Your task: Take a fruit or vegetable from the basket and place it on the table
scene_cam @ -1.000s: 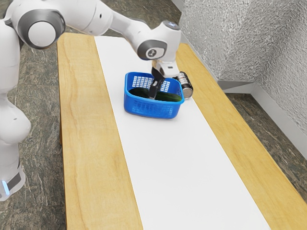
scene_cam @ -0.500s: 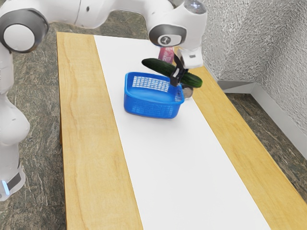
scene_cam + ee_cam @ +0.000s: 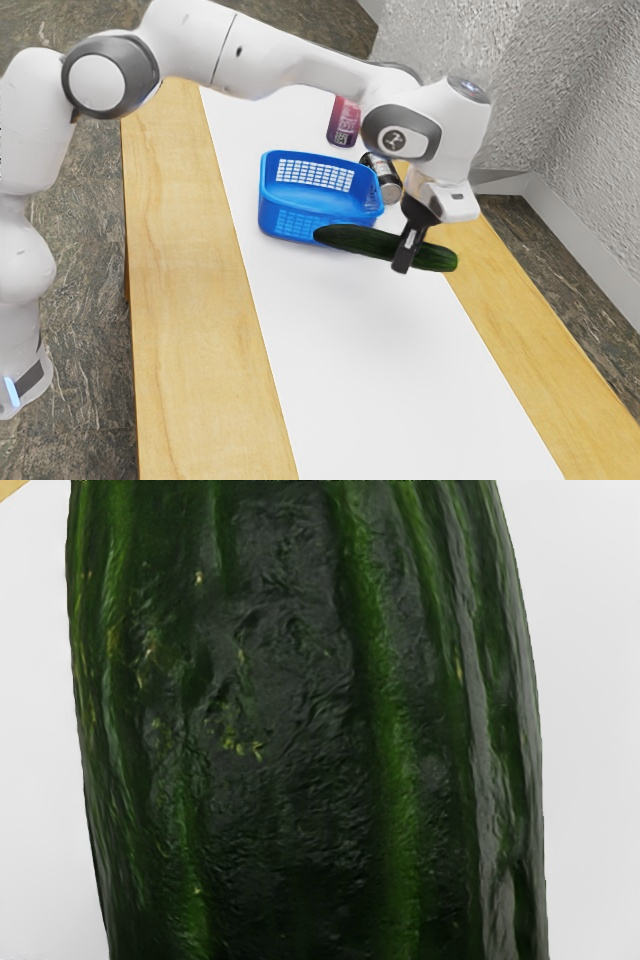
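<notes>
Now the end effector [image 3: 406,256] is seen clamped across the cucumber [image 3: 362,240], one finger down its near flank, and a firm, well-seated grip is suggested. Held up over the worktop [image 3: 190,300], the cucumber is carried nearly level, its end toward the exterior view's right dipped a touch. It's been gripped off-centre, toward that same end, so more length is left hanging out to the exterior view's left. Fairly heavy and stiff, by the look of it, with a smooth, ridged skin that could be slippery; a swing about the fingers would be the risk if things were rushed. A hold nearer the middle would be better balanced, though this one should serve. No great fragility is expected, but a drop could bruise it.

Outward to the blue basket [image 3: 288,222]: its near corner is overlapped by the cucumber's long end, and whether they touch can't be told. Inside, bare blue floor and mesh wall are seen. Beyond, a dark can [image 3: 385,182] is placed just beside it, a pink and purple can [image 3: 343,122] farther off. Next, a clear shift from the basket is called for, then a gentle lowering and release.
</notes>
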